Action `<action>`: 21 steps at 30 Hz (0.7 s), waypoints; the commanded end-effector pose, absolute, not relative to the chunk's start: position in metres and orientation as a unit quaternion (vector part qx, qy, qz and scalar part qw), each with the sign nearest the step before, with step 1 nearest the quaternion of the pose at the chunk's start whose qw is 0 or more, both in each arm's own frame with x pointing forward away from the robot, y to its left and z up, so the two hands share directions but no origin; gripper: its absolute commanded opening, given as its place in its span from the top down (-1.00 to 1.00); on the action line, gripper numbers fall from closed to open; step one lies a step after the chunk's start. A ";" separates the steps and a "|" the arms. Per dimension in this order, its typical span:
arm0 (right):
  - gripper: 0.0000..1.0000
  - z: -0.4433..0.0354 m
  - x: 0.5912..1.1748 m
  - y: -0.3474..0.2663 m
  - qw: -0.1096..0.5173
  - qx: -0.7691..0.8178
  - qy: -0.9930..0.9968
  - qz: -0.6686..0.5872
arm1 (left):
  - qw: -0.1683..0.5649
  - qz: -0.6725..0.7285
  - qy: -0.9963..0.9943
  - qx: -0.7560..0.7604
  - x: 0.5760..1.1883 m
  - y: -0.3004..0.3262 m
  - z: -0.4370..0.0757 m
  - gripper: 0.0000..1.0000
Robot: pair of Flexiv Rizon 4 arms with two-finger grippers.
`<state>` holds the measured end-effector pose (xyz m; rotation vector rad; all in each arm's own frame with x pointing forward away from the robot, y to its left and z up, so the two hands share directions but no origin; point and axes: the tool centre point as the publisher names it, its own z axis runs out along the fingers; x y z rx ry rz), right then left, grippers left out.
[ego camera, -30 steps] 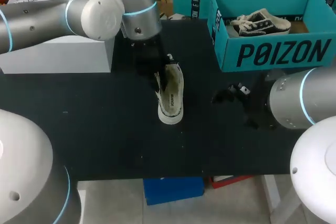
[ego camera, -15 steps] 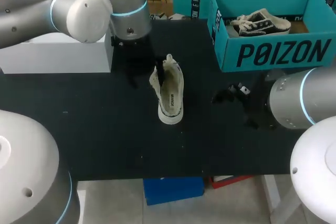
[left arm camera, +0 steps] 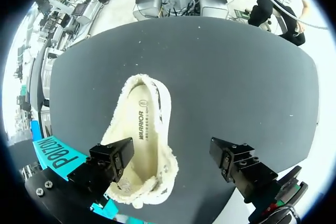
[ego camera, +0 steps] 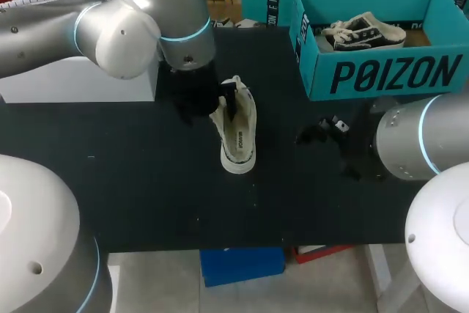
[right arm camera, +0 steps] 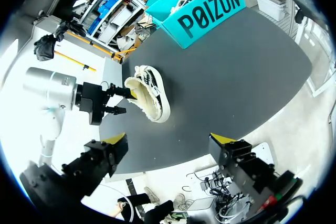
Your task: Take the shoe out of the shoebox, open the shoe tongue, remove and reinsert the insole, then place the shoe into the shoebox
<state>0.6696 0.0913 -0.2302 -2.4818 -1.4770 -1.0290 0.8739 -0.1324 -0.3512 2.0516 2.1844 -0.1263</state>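
Observation:
A cream low-top shoe [ego camera: 239, 133] lies on the black table [ego camera: 146, 196], its insole [left arm camera: 144, 129] showing inside it. My left gripper [ego camera: 199, 100] hovers at the shoe's far end, open. In the left wrist view the left gripper [left arm camera: 173, 161] has the shoe [left arm camera: 139, 145] lying under and beside one finger [left arm camera: 107, 161], not gripped. The teal shoebox [ego camera: 381, 75] stands at the back right with a second shoe [ego camera: 364, 32] inside. My right gripper [ego camera: 330, 133] waits open to the right of the shoe, nothing in it. In the right wrist view the right gripper [right arm camera: 170, 150] faces the shoe [right arm camera: 149, 95].
A white block [ego camera: 80, 78] sits at the table's back left, under my left arm. Another teal box [ego camera: 267, 5] stands behind the shoebox's left end. Bare black tabletop stretches in front of the shoe to the near edge.
My left gripper has opened and let go of the shoe's far end, drawn off to the left, then edged back toward it. The shoe and my right arm stayed put.

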 end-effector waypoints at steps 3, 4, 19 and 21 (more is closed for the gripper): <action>-1.00 -0.235 0.670 0.098 0.030 -0.811 -0.476 -0.339 | 0.081 -0.038 0.734 0.673 0.881 -0.136 -0.366 -0.75; -1.00 -0.235 0.670 0.098 0.030 -0.811 -0.476 -0.339 | 0.084 -0.038 0.736 0.670 0.882 -0.136 -0.368 -0.80; -1.00 -0.235 0.670 0.098 0.030 -0.811 -0.476 -0.339 | 0.115 -0.026 0.741 0.661 0.902 -0.136 -0.393 -0.69; -1.00 -0.235 0.670 0.098 0.030 -0.811 -0.476 -0.339 | 0.118 -0.030 0.743 0.658 0.907 -0.137 -0.396 -0.68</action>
